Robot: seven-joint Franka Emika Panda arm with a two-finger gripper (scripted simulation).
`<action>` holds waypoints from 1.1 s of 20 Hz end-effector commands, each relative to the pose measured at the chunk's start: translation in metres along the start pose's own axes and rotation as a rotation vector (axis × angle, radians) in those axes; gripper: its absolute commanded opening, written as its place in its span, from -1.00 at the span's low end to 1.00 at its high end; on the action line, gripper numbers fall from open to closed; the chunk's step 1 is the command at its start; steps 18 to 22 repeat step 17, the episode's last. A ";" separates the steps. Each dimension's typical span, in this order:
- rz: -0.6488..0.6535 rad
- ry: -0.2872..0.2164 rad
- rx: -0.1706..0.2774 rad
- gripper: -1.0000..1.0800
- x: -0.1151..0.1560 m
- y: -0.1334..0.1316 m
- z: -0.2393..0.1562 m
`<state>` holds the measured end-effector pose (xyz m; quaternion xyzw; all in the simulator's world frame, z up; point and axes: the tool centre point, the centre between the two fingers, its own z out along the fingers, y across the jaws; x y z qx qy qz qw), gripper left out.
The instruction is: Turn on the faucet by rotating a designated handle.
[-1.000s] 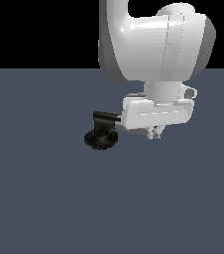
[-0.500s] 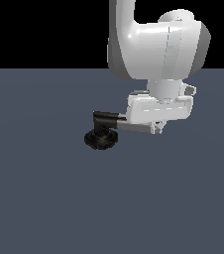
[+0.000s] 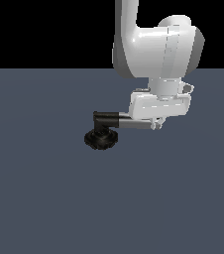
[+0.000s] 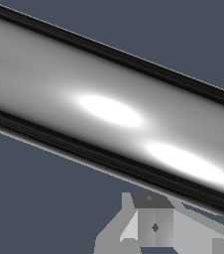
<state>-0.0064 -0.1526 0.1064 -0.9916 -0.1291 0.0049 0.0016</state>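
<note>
The faucet (image 3: 100, 139) is a small black fixture with a ribbed round base, standing on the grey floor. Its handle (image 3: 129, 123) is a silver-grey bar with a black elbow end. The bar juts toward the exterior view's right and passes under my white gripper (image 3: 156, 125). The two short fingers sit close together right at the bar's far end, with nothing held between them. In the wrist view the shiny handle (image 4: 109, 109) fills most of the picture at very close range, and both grey fingers show beside it, closed together.
A flat dark grey floor (image 3: 44, 198) spreads around the faucet. The large white arm (image 3: 153, 44) rises above the gripper.
The arm and gripper have shifted a little toward the exterior view's right. More of the silver bar now shows between the black elbow and the gripper.
</note>
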 end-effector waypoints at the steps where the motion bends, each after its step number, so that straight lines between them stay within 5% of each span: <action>1: -0.009 0.007 -0.003 -1.00 0.012 0.003 -0.001; 22: -0.004 0.009 -0.004 -1.00 0.045 0.036 -0.002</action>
